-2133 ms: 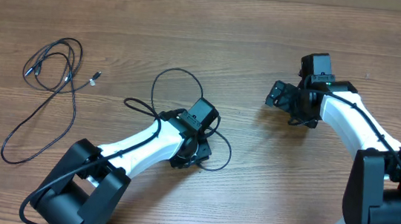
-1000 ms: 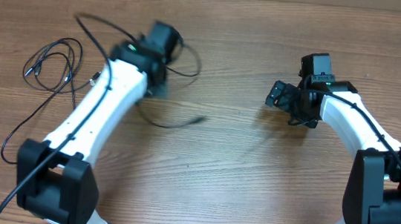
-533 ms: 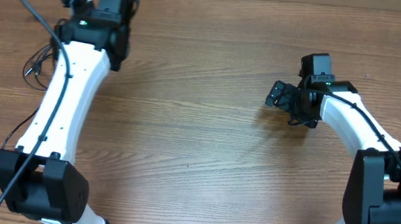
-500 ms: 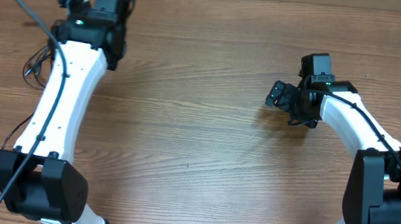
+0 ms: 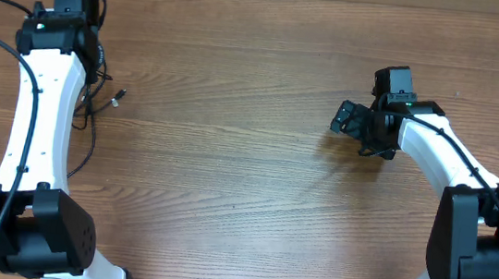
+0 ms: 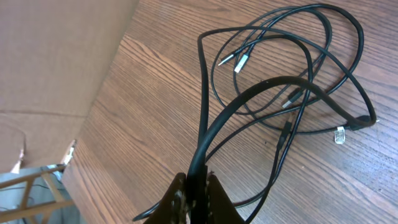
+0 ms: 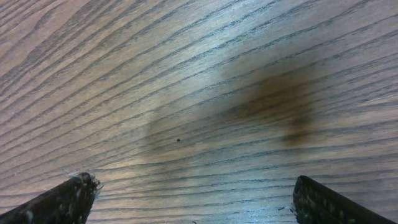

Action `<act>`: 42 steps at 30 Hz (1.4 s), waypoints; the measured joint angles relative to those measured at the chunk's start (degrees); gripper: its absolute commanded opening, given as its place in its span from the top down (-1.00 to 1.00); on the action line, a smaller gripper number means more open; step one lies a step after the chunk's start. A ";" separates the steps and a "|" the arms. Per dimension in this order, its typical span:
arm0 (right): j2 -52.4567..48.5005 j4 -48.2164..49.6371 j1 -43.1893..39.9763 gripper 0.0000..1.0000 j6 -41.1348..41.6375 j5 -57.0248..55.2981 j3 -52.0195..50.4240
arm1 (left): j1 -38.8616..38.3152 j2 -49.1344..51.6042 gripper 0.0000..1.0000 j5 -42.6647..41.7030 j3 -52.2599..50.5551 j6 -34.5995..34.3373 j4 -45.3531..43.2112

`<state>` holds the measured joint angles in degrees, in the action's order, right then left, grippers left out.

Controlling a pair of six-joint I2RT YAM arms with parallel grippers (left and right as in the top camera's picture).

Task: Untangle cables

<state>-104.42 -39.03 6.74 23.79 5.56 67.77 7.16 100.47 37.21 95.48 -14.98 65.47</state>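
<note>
Fingers (image 6: 176, 200) of the left gripper (image 6: 196, 186) are pressed tight on one black cable (image 6: 201, 118), pinching it where two of its strands come up side by side. From the pinch the black cable runs straight away from the gripper. Then one strand bends around the top of the pile of cables (image 6: 292, 93) and the other arches across it. It is hard to tell if it is caught in the pile's loops or only hangs over them. The pile lies on the table (image 6: 143, 112) just past the pinch, and its loops cross each other many times. Two silver-tipped plugs (image 6: 239, 61) lie among the loops, and a small white tag (image 6: 339, 134) lies at the pile's edge. So the left arm is right at the pile, and the cable's long line points from the fingers into it. The right gripper (image 7: 193, 182) is well apart from the pile, far across the table. Its fingers are spread wide with only bare wood under them. Any next pull or drop looks like a job for the left arm.
</note>
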 measured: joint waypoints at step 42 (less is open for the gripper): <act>0.00 0.00 0.00 -1.00 0.00 0.00 0.00 | 2.64 0.17 -0.86 -39.17 -0.26 3.96 2.86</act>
<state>-104.42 -39.03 6.74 23.79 5.56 67.77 9.80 100.64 -1.96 95.22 -11.03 68.34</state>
